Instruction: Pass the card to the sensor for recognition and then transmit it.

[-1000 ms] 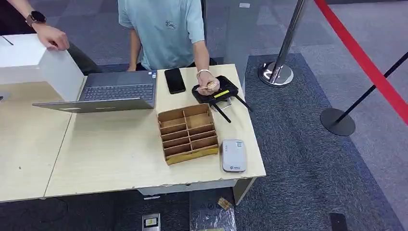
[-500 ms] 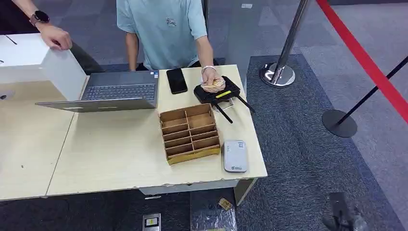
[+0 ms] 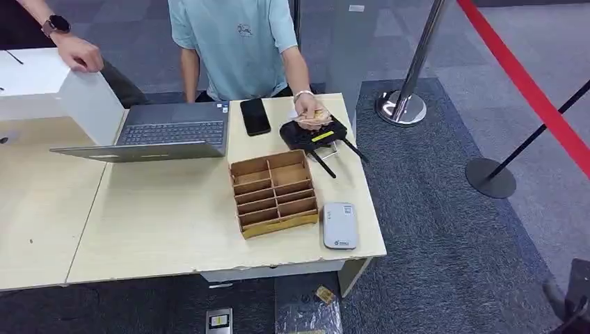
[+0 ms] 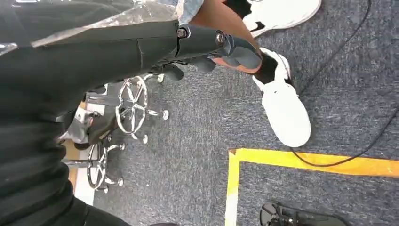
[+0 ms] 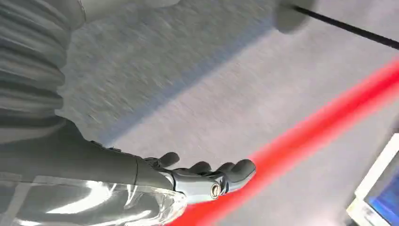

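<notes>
The card (image 3: 311, 115), a small tan thing too small to read clearly, lies in a person's hand (image 3: 310, 118) that rests on the black device (image 3: 312, 131) at the far corner of the bench (image 3: 167, 229); I take that device with its yellow strip to be the source of the cards, though the pictures do not settle it. Taking the partitioned cardboard tray (image 3: 273, 193) as landmark: the black device sits just beyond it, the grey-white sensor (image 3: 339, 225) lies just beside its near corner, a dark phone (image 3: 254, 116) lies beyond it next to the open laptop (image 3: 165, 131), and a white box (image 3: 52, 87) under a second person's hand stands well beyond it past the laptop. The right robot hand (image 5: 207, 176) hangs over grey carpet near a red barrier band (image 3: 529, 87), fingers loosely curled, slightly apart and holding nothing; a dark part of it shows at the lower corner of the head view, well apart from the tray. The left robot hand (image 4: 221, 44) hangs low over carpet, fingers open and holding nothing. By my judgement the task has not properly begun: the step in hand is receiving the card. The next move calls for raising the right robot hand toward the card beyond the tray, fingers parted enough to pinch its thin edge, then carrying it flat over the sensor.
</notes>
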Motion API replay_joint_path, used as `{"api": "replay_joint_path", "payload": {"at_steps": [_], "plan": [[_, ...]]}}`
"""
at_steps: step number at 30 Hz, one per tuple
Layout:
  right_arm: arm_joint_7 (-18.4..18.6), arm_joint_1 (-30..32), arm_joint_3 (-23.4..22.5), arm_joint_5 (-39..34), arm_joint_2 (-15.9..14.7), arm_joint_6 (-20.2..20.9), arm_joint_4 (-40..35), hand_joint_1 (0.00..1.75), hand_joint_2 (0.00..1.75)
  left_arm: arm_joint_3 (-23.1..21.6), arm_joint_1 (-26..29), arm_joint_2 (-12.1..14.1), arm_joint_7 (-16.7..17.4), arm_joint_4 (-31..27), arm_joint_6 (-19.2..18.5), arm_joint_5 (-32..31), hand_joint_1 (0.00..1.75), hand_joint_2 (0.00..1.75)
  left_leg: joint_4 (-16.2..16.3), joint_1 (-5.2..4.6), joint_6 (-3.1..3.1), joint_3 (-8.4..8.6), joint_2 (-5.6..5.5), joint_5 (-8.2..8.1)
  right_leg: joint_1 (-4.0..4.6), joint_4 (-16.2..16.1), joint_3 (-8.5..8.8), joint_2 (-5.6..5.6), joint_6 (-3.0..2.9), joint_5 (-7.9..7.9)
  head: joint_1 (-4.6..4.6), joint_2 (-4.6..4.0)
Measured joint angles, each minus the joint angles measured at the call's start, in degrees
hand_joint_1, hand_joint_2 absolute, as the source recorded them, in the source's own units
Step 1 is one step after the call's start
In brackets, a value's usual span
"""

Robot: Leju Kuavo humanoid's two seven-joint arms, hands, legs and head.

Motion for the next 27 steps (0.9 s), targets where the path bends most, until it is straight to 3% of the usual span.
{"api": "replay_joint_path", "payload": {"at_steps": [5, 9, 14, 21, 27], "plan": [[4.72, 2.45, 0.15, 6.30, -1.16, 2.21, -19.63, 0.00, 1.75, 0.00, -0.05, 0.00, -0.55, 0.00, 0.52, -0.57, 0.00, 1.75, 0.00, -0.05, 0.01, 0.03, 0.03, 0.00, -0.05, -0.01, -0.01, 0.03, 0.00, 0.00, -0.02, 0.00], [8.70, 2.82, 0.39, 9.90, -2.56, 3.63, -30.60, 0.00, 1.75, 0.00, -0.04, 0.00, -0.57, 0.00, 0.50, -0.98, 0.00, 1.75, 0.00, -0.05, 0.01, 0.02, 0.02, 0.00, -0.06, 0.00, 0.00, 0.03, 0.00, 0.00, 0.00, 0.00], [14.16, 2.60, 2.67, 16.55, -6.12, 8.00, -46.64, 0.00, 1.75, 0.00, -0.10, -0.04, -1.05, 0.00, 0.48, -1.64, 0.00, 1.75, -0.01, -0.03, 0.01, -0.01, 0.03, 0.00, -0.04, 0.00, 0.01, 0.03, 0.00, 0.00, 0.04, 0.00], [21.61, -1.42, 10.84, 24.52, -10.97, 9.46, -57.25, 0.00, 1.75, -0.04, -0.23, -0.04, -1.79, 0.00, 0.48, -2.36, 0.00, 1.75, -0.02, -0.03, 0.01, -0.04, 0.00, 0.01, -0.03, 0.01, 0.01, 0.01, 0.01, 0.00, 0.02, 0.00], [23.45, -7.19, 23.16, 26.58, -15.50, 14.78, -60.07, 0.00, 1.75, -0.92, -0.57, -0.07, -1.81, 0.00, -0.07, -3.32, 0.00, 1.75, -0.03, -0.01, 0.01, -0.14, 0.01, 0.00, -0.01, 0.03, -0.03, 0.03, 0.01, 0.00, 0.02, 0.00]]}}
